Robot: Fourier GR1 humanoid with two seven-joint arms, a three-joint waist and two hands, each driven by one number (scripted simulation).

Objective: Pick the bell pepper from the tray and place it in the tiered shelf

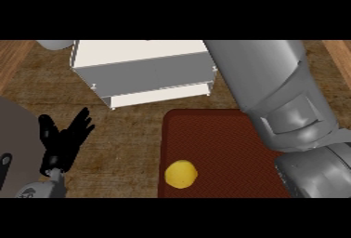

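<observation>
One yellow bell pepper [181,174] sits on the tray [219,139], probably light, smooth and firm, best wrapped around its middle; left robot hand [65,139] rests open, right robot hand unseen

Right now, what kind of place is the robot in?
Probably a kitchen counter: a yellow bell pepper lies on a dark red tray, and a white tiered shelf stands beyond it on the brown countertop.

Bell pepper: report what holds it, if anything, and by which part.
Nothing holds the bell pepper; it lies on the tray. The left hand rests open, fingers up; the right hand does not show.
</observation>
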